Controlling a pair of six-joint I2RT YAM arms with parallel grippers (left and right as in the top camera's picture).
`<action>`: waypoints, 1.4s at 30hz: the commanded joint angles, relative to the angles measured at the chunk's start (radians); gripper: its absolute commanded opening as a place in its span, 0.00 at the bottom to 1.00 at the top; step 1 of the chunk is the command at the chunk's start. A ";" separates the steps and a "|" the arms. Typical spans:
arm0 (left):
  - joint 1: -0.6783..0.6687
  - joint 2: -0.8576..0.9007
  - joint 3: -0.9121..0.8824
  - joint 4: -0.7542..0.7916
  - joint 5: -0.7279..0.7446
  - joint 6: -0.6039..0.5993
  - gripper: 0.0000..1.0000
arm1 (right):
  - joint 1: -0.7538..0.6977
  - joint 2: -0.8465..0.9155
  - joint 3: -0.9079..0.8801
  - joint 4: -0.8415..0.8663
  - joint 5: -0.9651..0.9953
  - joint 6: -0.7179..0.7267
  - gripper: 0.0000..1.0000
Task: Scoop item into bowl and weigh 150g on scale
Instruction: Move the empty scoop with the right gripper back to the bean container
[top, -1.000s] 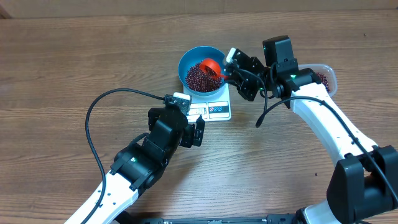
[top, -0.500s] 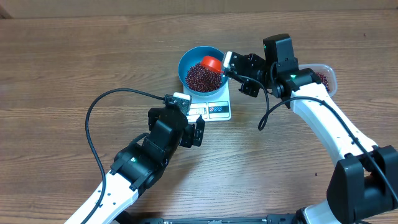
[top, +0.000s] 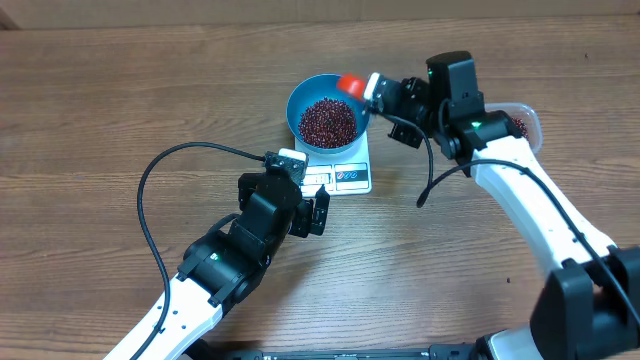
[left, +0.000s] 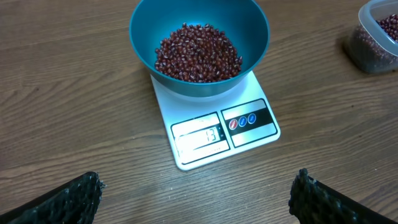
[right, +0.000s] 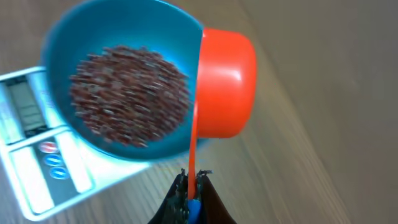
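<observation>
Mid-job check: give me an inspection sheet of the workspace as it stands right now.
Surface: wooden table, no spilled beans seen.
Job's things: blue bowl sits on the white scale and holds a heap of beans; display hard to read. Red scoop is at the bowl's rim. Clear tub with more beans on the robot's right.
Clutter: nothing seen.
Grippers: right gripper shut on the scoop's handle; left gripper open, empty, facing the scale.
Cables: black cable loops over the table by the left arm; second cable hangs off the right arm.
Surroundings: pale strip beyond the far edge.
</observation>
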 joint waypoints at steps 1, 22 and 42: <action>0.005 0.001 0.023 0.004 -0.014 -0.016 1.00 | -0.002 -0.097 0.027 -0.002 0.230 0.139 0.04; 0.005 0.001 0.023 0.003 -0.014 -0.016 1.00 | -0.120 -0.154 0.026 -0.338 0.743 0.543 0.04; 0.005 0.001 0.023 0.004 -0.014 -0.016 0.99 | -0.320 -0.140 -0.117 -0.392 0.542 0.580 0.04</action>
